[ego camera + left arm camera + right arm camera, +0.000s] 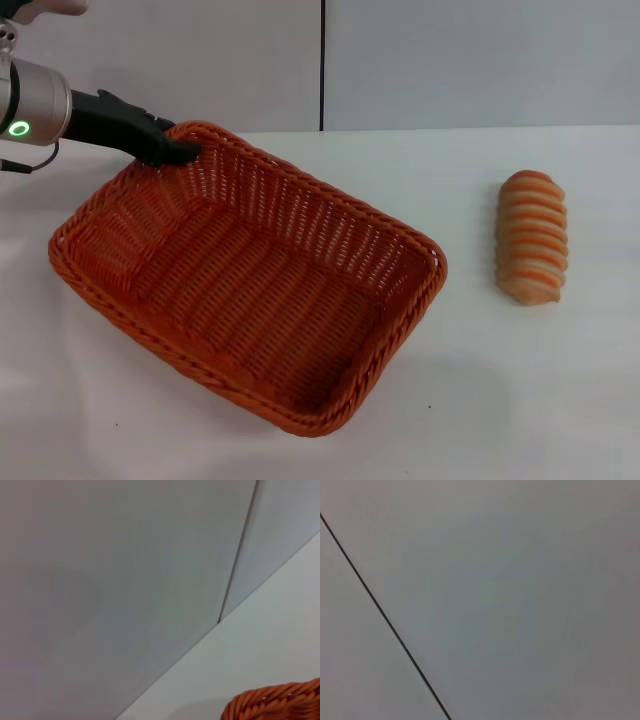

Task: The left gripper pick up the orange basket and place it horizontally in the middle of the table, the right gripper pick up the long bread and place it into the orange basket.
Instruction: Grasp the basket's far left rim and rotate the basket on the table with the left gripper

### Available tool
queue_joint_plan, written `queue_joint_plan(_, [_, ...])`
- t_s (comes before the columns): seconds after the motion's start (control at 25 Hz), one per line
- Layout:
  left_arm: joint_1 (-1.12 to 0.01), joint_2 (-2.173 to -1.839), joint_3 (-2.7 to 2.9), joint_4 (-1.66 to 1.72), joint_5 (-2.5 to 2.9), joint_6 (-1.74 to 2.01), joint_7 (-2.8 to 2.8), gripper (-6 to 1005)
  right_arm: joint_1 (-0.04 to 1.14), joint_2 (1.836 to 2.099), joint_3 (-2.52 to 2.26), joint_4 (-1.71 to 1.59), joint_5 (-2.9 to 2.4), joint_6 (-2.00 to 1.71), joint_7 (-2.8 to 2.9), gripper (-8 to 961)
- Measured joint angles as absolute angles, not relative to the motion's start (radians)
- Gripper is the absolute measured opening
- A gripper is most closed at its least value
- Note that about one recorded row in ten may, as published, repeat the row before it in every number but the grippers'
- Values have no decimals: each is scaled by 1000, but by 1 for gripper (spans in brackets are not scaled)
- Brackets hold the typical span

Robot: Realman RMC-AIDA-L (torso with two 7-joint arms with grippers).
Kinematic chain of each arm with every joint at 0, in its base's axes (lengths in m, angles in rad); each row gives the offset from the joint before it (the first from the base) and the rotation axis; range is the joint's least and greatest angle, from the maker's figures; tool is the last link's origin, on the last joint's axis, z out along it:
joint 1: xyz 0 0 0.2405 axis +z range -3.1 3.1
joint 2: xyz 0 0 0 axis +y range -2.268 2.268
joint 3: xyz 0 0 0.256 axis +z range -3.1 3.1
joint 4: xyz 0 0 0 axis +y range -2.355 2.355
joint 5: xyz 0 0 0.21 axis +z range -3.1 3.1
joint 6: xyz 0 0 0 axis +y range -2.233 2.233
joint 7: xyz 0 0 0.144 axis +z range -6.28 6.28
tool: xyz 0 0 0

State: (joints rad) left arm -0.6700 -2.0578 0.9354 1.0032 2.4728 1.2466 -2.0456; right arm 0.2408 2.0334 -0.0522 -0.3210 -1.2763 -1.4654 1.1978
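The orange basket (250,280) lies diagonally on the white table (560,400), left of centre. My left gripper (180,151) reaches in from the upper left with its silver arm segment and green ring light. Its black fingers are closing on the braided rim at the basket's far left corner, one tip showing over the inner wall. The left wrist view catches only a piece of that rim (275,702) against the table and wall. The long bread (532,236), striped tan-orange and cream, rests on the table to the right of the basket, apart from it. My right gripper is out of view.
A grey wall with a dark vertical seam (322,65) stands behind the table's far edge. Bare tabletop lies between basket and bread and along the front. The right wrist view shows only a plain grey surface with a dark line (385,615).
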Motion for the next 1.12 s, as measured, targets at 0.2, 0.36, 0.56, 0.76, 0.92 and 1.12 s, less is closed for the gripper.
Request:
queue_joint_plan(0.2, [-669, -2058, 937, 1003, 2473, 1235, -2042, 427, 240, 2035, -52, -321, -1276, -1454, 1198, 50])
queue_joint_plan(0.36, [-664, -2059, 950, 1011, 2473, 1234, -2045, 350, 237, 2035, -52, -320, -1276, -1454, 1198, 52])
queue_joint_plan(0.56, [-660, -2059, 957, 1015, 2471, 1234, -2050, 251, 235, 2036, -49, -320, -1276, -1454, 1198, 54])
queue_joint_plan(0.76, [-657, -2060, 957, 1020, 2464, 1234, -2052, 211, 234, 2037, -51, -320, -1276, -1454, 1198, 56])
queue_joint_plan(0.92, [-644, -2063, 959, 1038, 2457, 1214, -2049, 210, 233, 2037, -51, -321, -1276, -1454, 1198, 58])
queue_joint_plan(1.12, [-637, -2062, 950, 1043, 2410, 1223, -2085, 209, 231, 2037, -50, -321, -1276, -1451, 1198, 60])
